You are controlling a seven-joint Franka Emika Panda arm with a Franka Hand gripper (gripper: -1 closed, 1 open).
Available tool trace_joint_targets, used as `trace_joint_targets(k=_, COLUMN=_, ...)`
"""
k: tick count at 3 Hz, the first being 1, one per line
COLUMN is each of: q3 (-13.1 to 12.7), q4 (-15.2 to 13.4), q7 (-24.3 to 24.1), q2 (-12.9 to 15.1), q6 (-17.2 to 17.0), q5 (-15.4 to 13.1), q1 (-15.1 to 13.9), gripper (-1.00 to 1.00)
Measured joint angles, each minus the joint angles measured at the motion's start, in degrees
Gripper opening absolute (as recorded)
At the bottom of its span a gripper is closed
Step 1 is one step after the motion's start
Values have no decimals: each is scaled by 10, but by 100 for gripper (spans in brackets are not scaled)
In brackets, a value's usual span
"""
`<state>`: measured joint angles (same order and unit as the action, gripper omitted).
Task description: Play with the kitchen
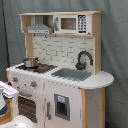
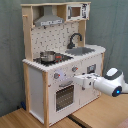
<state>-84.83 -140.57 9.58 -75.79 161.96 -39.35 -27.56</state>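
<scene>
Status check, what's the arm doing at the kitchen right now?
Gripper at the kitchen front, by the oven door. Pot on hob. Nothing blocking.

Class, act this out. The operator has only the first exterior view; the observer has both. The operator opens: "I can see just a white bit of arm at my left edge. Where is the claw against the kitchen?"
Observer: In the second exterior view the claw is at the front of the kitchen, just below the knobs, by the upper corner of the oven door.
Operator: Is it touching?
Observer: I cannot tell, but it points straight at the front panel.
Operator: Where does the arm come from?
Observer: The arm enters from the second exterior view's right, lying roughly level, with a blue light on it.
</scene>
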Motion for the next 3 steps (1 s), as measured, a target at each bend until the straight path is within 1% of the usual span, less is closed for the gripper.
trace_joint_targets(k=1, q3=-6, q4=11, q7=-39, q2=-17, q6=26, q5=0, q1=-34, gripper=100)
trace_joint_targets(k=2, q3=-9, q4=14, q7=-90, q2=-37, q6=49, q5=0, q1=-60, gripper=100)
trace_joint_targets(k=3, q3=-6, q4=1, q7=-146, q2=-61, q6=57, q5=0, q1=-73, gripper=100)
